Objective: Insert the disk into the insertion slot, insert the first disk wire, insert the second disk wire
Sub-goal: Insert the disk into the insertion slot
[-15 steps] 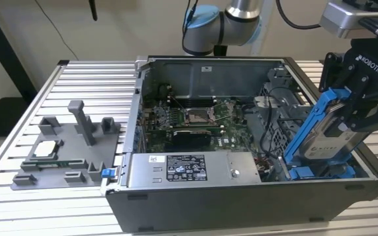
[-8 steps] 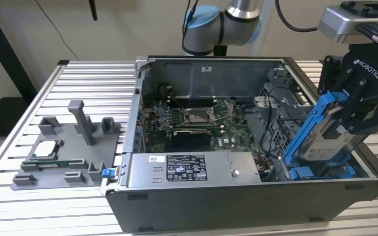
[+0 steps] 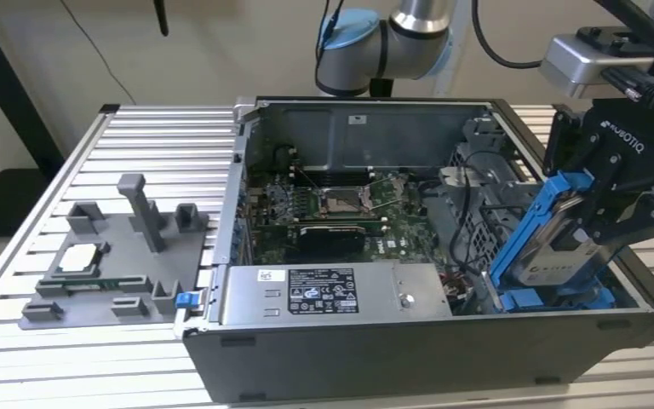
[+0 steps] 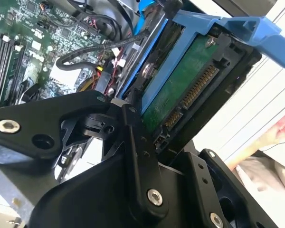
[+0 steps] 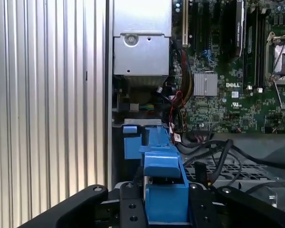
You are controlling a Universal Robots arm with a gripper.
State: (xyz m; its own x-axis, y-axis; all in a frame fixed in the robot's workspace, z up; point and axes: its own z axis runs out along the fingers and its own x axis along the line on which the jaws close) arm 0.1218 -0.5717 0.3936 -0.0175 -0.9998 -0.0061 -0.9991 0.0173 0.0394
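One disk (image 3: 554, 256) (clamped, tilted) at the insertion slot (image 3: 560, 300).

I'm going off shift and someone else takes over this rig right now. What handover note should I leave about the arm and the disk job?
Gripper: shut on the flat silver-grey hard drive in its bright blue plastic carrier, held tilted over the open computer case.
Drive: its lower end is down by the blue-fitted bay of the grey perforated drive cage, not seated.
Done: drive picked up and brought to the bay.
Left: seating it, then both wires. In the second wrist view the connector edge is bare, and black cables lie loose by the cage.
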